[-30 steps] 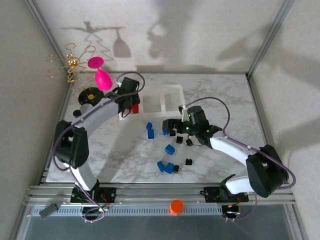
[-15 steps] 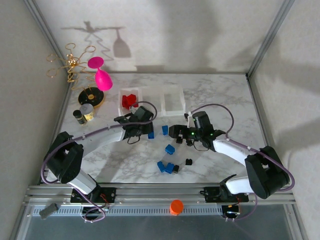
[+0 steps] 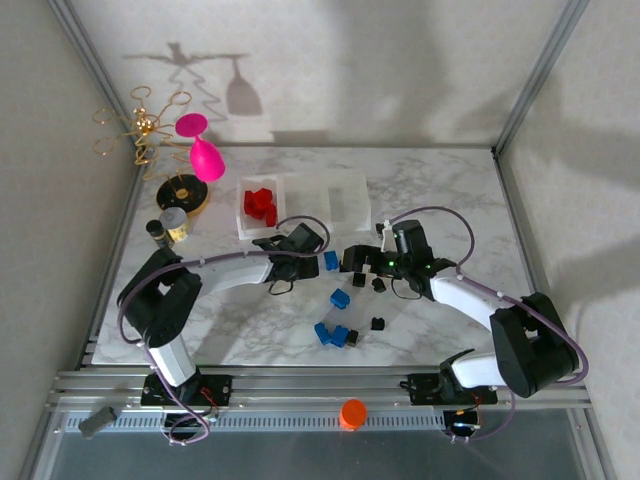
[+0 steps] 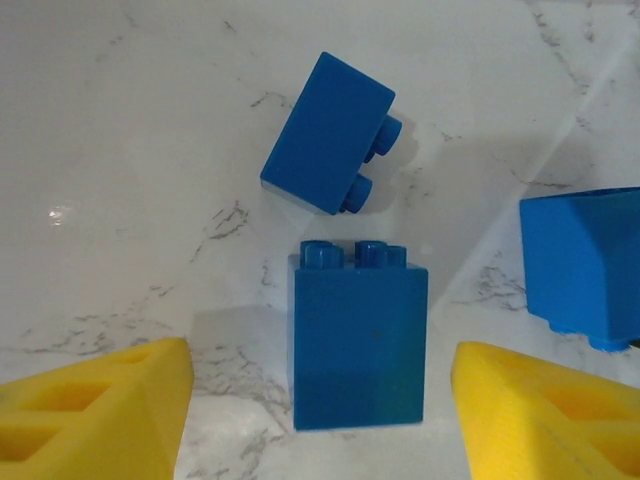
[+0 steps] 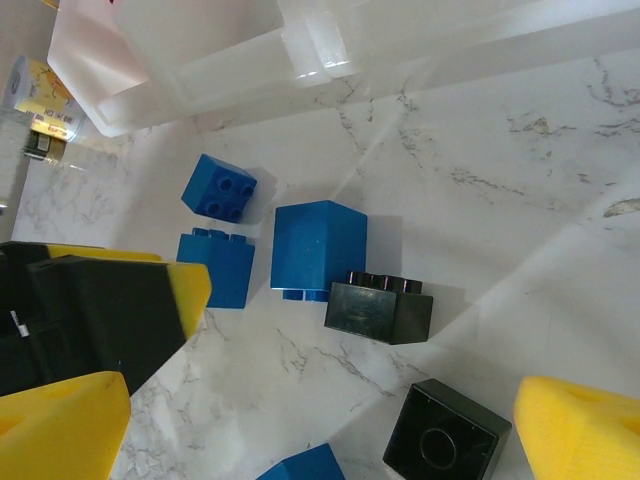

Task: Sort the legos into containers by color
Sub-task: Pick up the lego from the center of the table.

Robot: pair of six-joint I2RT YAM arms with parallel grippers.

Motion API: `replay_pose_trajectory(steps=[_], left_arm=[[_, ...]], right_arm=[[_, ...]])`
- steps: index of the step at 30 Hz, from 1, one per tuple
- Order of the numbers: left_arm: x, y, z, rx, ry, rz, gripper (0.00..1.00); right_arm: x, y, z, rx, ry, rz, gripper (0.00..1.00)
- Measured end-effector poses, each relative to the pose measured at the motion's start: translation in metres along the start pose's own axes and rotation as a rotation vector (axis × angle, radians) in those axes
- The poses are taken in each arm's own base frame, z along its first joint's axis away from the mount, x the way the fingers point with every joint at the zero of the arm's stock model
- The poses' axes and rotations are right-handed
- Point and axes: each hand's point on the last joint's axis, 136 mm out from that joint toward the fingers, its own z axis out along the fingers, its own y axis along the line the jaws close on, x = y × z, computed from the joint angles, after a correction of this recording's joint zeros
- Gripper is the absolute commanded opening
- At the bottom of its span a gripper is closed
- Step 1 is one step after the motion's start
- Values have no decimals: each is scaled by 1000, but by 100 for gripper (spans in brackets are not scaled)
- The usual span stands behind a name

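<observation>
Legos [image 3: 260, 204], red, piled in leftmost bin of containers [image 3: 345, 200] at far side of table [image 3: 450, 200]. Left gripper [image 3: 298, 266] lowered mid-table, jaws parted, nothing gripped; blue brick [image 4: 358, 335] on its side seen between fingers, untouched. Right gripper [image 3: 352, 262] just right, jaws wide apart, empty; black bricks [image 5: 380, 310] seen beneath.

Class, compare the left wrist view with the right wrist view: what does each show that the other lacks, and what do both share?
Left wrist, not right wrist: both yellow fingers of the left gripper, open, flanking a blue brick on its side without touching it. Right wrist, not left wrist: black bricks, the clear containers and the open right gripper. Both: blue bricks on the marble table.
</observation>
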Motion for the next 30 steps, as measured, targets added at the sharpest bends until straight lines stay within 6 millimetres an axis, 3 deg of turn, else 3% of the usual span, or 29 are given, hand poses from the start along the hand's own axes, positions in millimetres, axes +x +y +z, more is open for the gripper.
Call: replay_pose_trajectory(steps=[7,20,26,30], left_arm=[[-2,-7,18,-17,0,8,54],[-7,-2,17,-50,-35,17,35],[-15,0,3,-53,-55,20,34],[-40,-11,-18,-36,-116,24,35]], right_arm=[[3,-3,0,5,3,5,99],[6,-2,-1,-13,14,3,99],[2,4,-1,-39,1,-7,99],[-5,10,-2,-54,-16,-15,99]])
